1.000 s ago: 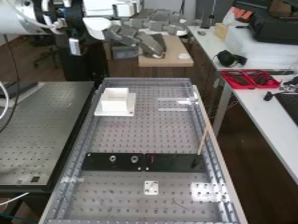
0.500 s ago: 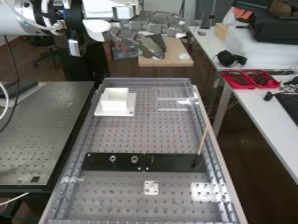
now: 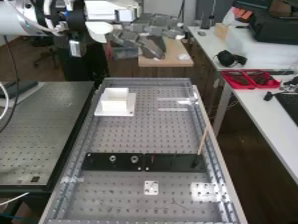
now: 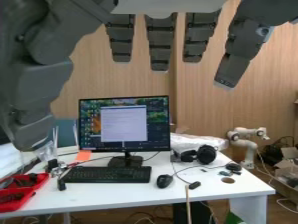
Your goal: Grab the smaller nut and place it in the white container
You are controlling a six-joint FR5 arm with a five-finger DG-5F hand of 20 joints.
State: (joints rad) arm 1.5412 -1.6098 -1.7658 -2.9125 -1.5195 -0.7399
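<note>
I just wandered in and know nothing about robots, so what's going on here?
A white robot arm is holding its dark grey hand up in the air by the bench's far end, fingers straight and gripping nothing. On the bench, a white container stands toward that end, and a larger nut and a smaller nut stand on a flat black bar.

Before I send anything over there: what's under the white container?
A flat white plate, wider than the container, lying on the perforated bench. The plate's middle, directly beneath the container, is covered, so I can't tell what is there.
</note>
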